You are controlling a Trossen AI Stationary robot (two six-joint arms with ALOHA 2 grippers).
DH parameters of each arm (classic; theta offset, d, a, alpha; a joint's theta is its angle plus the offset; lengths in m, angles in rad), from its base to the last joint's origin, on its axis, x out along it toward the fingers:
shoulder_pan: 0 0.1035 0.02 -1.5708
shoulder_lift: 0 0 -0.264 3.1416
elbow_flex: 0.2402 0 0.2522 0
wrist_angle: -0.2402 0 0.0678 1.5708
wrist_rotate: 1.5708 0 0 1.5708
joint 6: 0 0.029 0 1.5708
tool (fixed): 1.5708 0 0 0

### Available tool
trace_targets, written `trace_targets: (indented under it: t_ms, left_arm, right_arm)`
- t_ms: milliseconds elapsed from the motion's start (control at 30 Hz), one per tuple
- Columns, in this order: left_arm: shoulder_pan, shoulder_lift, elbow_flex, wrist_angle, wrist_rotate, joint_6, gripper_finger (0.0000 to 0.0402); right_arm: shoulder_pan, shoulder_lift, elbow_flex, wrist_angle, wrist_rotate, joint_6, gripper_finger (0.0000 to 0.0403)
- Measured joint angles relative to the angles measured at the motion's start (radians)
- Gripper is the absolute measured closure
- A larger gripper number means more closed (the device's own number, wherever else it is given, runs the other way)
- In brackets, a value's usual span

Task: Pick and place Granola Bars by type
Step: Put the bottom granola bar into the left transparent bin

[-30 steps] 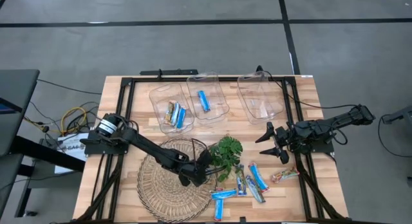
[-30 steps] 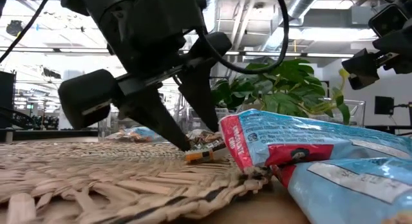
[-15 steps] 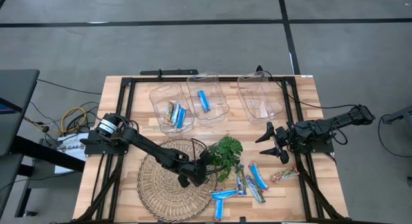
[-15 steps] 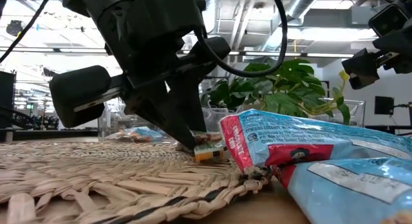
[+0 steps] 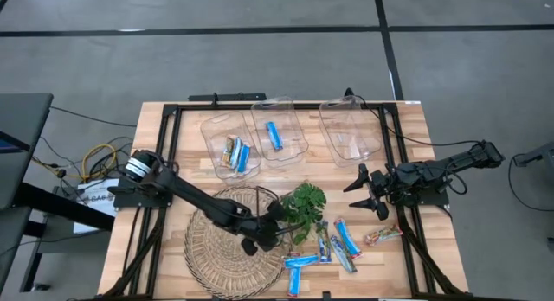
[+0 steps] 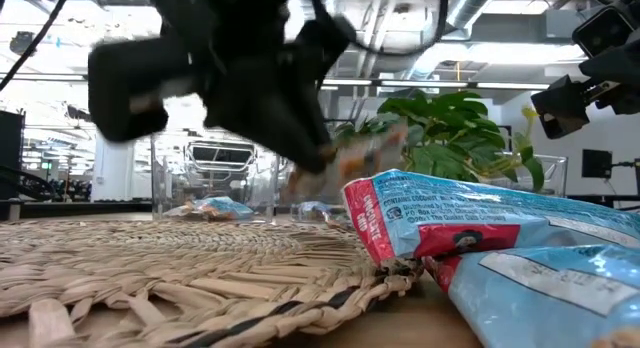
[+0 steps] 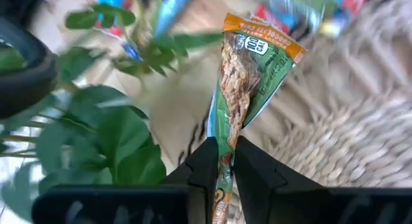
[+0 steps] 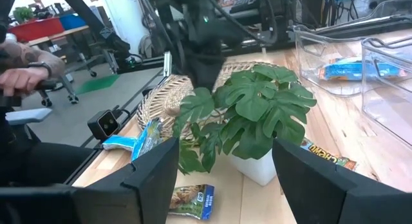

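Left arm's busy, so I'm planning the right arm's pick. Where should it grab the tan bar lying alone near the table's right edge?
Pinch the tan bar across its narrow width at mid-length, from straight above: it lies flat, apart from the blue bars, bare table along both long sides. The open right gripper hovers nearby; the left gripper holds a green bar over the woven mat.

Bars [image 5: 333, 243] right of mat [image 5: 212, 249]; plant [image 5: 305, 204] between; bins [image 5: 286, 132] behind

Held bar [image 7: 248, 89]: green wrapper, orange end band, tan oat picture
Loose bars [image 5: 346, 239] beside the plant: mostly bright blue, red tips
Mat [image 5: 212, 249]: pale straw weave
Plant [image 5: 303, 206]: green leaves
Bins [image 5: 346, 132] behind the plant: clear
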Motion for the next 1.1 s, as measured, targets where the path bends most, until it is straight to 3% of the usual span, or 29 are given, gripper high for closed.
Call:
trace_targets:
  t_ms: [233, 500, 667, 933, 1100]
  left_arm:
    - [-0.023, -0.068, 0.009, -0.010, 0.038, -0.094, 0.0377]
    - [-0.031, -0.130, 0.009, -0.008, 0.119, -0.200, 0.0367]
    - [-0.030, -0.147, 0.009, -0.010, 0.109, -0.215, 0.0367]
    - [0.009, -0.217, 0.009, -0.179, -0.121, -0.198, 0.0366]
    - [0.061, -0.293, 0.009, -0.357, -0.268, -0.281, 0.0366]
  right_arm:
    - [0.000, 0.000, 0.000, 0.000, 0.000, 0.000, 0.0159]
    - [0.000, 0.000, 0.000, 0.000, 0.000, 0.000, 0.0159]
    - [0.000, 0.000, 0.000, 0.000, 0.000, 0.000, 0.0159]
    - [0.000, 0.000, 0.000, 0.000, 0.000, 0.000, 0.0159]
    - [0.000, 0.000, 0.000, 0.000, 0.000, 0.000, 0.0159]
